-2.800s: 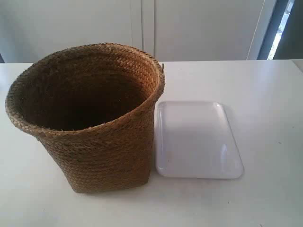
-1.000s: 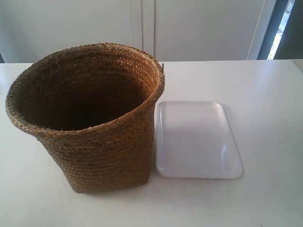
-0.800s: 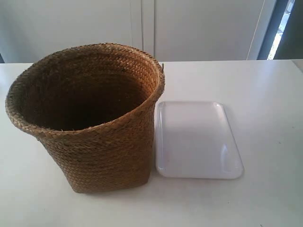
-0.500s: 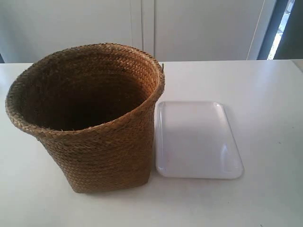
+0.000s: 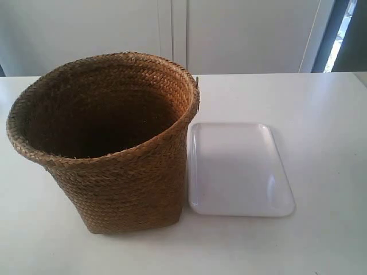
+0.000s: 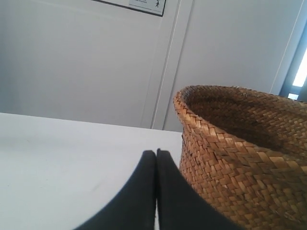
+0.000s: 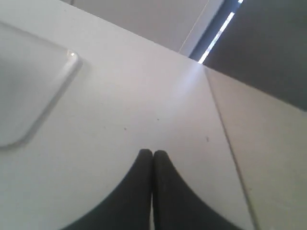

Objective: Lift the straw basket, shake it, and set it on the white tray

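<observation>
The straw basket (image 5: pixel 109 143) stands upright on the white table, brown and braided, dark inside. Right beside it, toward the exterior view's right, lies the white tray (image 5: pixel 238 169), flat and bare. No arm shows in the exterior view. In the left wrist view my left gripper (image 6: pixel 156 152) is shut with nothing between its black fingers, low over the table, with the straw basket (image 6: pixel 240 158) close beside it. My right gripper (image 7: pixel 152 152) is shut and holds nothing, over bare table, with a corner of the white tray (image 7: pixel 29 91) some way off.
The white table (image 5: pixel 327 114) stretches around both things. A pale wall with panel seams (image 5: pixel 172 34) stands behind it. In the right wrist view a seam or table edge (image 7: pixel 225 139) runs close to the gripper, with a dark opening (image 7: pixel 268 48) beyond.
</observation>
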